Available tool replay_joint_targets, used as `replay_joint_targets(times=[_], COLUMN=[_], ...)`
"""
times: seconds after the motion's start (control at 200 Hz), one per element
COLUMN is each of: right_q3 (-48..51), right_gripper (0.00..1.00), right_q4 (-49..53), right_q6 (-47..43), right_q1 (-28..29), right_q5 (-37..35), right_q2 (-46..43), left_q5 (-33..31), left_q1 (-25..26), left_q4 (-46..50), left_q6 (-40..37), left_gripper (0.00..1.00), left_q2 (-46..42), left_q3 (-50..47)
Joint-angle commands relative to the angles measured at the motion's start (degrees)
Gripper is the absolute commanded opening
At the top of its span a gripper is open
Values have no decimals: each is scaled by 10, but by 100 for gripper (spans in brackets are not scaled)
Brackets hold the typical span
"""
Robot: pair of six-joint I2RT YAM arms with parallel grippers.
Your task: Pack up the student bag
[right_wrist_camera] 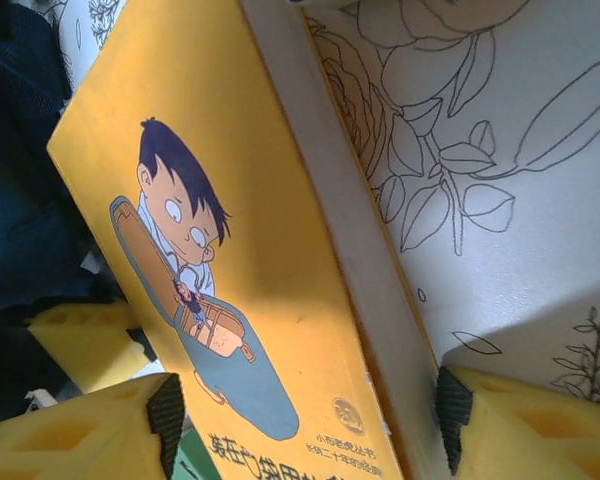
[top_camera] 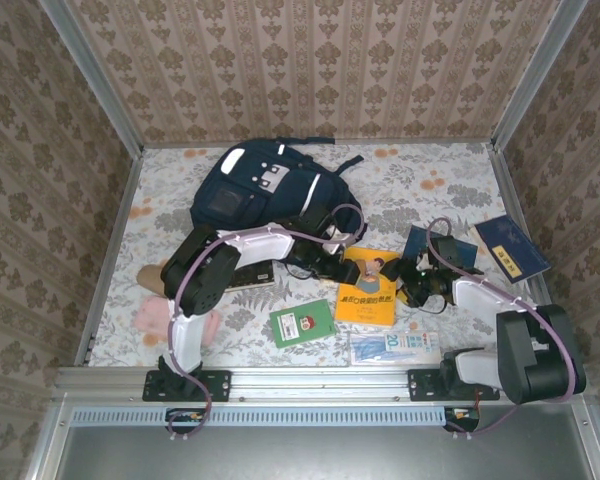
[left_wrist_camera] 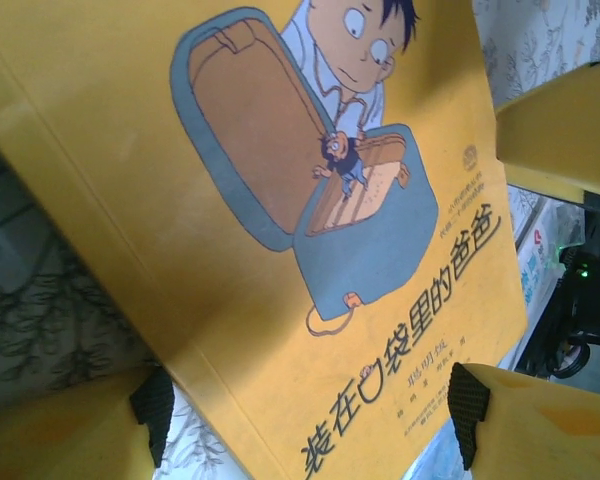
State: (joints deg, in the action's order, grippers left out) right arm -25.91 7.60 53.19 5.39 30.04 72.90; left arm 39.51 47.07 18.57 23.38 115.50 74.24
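The student bag (top_camera: 265, 185) is a navy backpack lying at the back middle of the table. In front of it lies a yellow picture book (top_camera: 368, 290) (left_wrist_camera: 280, 250) (right_wrist_camera: 270, 250). My left gripper (top_camera: 330, 265) (left_wrist_camera: 310, 415) hovers over the book's left side, open, with black pads (left_wrist_camera: 152, 410) either side of its lower corner. From the right, my right gripper (top_camera: 410, 285) (right_wrist_camera: 310, 420) straddles the book's page edge, also open; one pad (right_wrist_camera: 455, 415) stands close beside the white pages. Neither pair of pads clearly presses the book.
A green booklet (top_camera: 303, 323) and a blue-white packet (top_camera: 395, 347) lie near the front edge. Two dark blue books (top_camera: 510, 248) sit at the right. A pink item (top_camera: 165, 315) and a tan one (top_camera: 150, 278) lie at the left. Metal rails border the table.
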Motion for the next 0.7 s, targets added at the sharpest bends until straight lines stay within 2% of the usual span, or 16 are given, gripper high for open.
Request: replay_joint_targets(times=[0.0,0.225,0.355,0.42,0.58,0.635,0.695], right_q3=[-10,-32,-32,-29,-32,-40,-55], right_gripper=[61,39,36,31,30,26,18], right_q4=[-60,-6,-7,-21,-46,-31,15], right_q6=[14,-21,-27,-23,-26,-39,-64], right_q1=[6,7,7,8,17,18,18], right_q5=[94,96,101,105,115,107,79], right_q2=[-12,-69,-68,-57,-27,-25,-34], left_q5=[40,36,37,37,32,30,21], left_q1=[10,12,11,12,8,7,4], left_q4=[-22,-23,-24,-24,-22,-20,-9], left_q6=[-2,-4,-4,-3,-1,-1,-2], left_gripper=[74,73,73,73,73,73,74], left_q2=[5,-4,-8,-11,-26,-33,-44], left_q3=[0,2,6,9,9,8,7])
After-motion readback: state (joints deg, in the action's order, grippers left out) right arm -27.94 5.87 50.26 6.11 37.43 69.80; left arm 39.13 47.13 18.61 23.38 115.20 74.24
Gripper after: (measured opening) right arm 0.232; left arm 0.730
